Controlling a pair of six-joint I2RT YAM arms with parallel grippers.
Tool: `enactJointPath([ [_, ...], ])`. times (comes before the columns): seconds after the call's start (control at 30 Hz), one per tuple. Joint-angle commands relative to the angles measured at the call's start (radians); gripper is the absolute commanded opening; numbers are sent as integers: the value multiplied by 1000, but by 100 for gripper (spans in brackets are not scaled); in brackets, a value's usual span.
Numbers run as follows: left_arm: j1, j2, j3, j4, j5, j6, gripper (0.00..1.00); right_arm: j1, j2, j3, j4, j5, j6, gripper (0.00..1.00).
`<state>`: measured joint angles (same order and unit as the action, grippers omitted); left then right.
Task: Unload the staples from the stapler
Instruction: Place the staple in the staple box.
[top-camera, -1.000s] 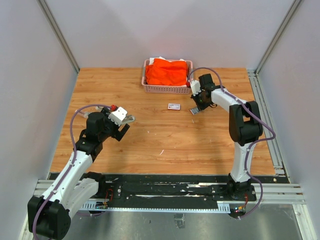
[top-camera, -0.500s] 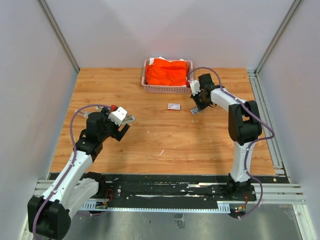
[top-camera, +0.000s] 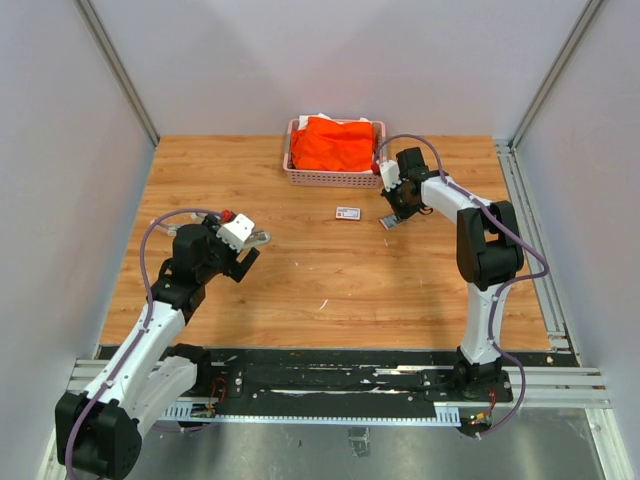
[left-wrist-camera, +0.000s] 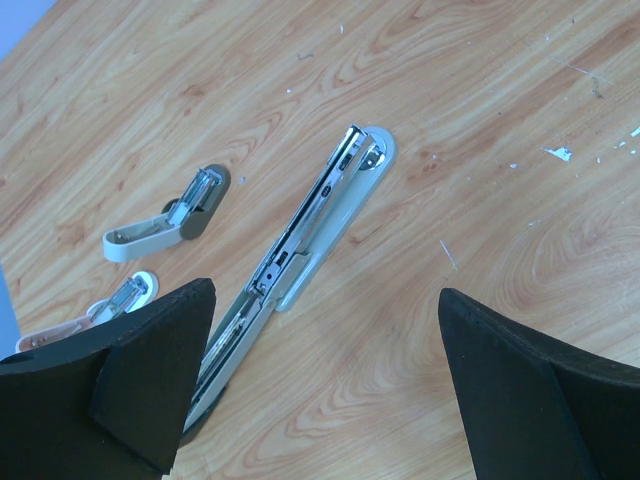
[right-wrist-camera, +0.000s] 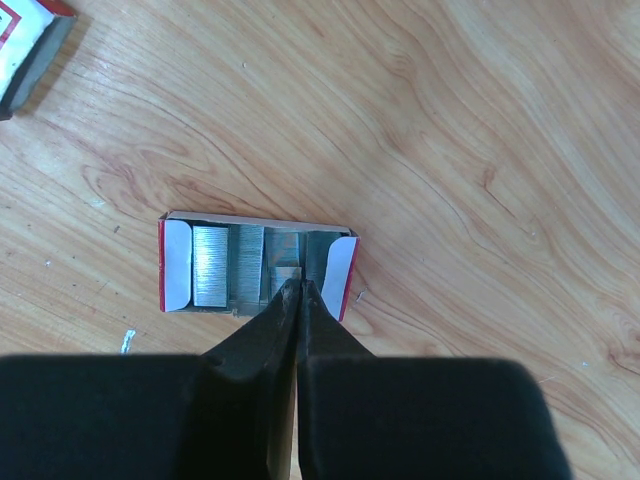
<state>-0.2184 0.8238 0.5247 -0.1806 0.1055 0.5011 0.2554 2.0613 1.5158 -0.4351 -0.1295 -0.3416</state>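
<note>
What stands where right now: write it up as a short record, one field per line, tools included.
left tool: open, over the long grey metal stapler, opened flat on the wooden table
right tool: shut, tips over the open red-edged cardboard tray
tray contents: silvery-grey metal staple strips
near stapler: small white-and-grey stapler
table's far edge: pink plastic basket holding orange cloth
</note>
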Motion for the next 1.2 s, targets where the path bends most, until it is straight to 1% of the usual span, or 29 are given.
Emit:
enactJointPath([
  [0.0,-1,-2,-14,31,-4,8,98,15,12,26,-12,17,9,2],
  [0.73,-1,0,-14,32,-1,7,98,22,2,36,-26,19,10,9],
  [1.0,-1,1,-14,32,-1,8,98,24,-42,45,-28,4,22,11],
  [1.17,-1,2,-14,31,-1,7,98,23,-42,47,-25,6,25,11],
])
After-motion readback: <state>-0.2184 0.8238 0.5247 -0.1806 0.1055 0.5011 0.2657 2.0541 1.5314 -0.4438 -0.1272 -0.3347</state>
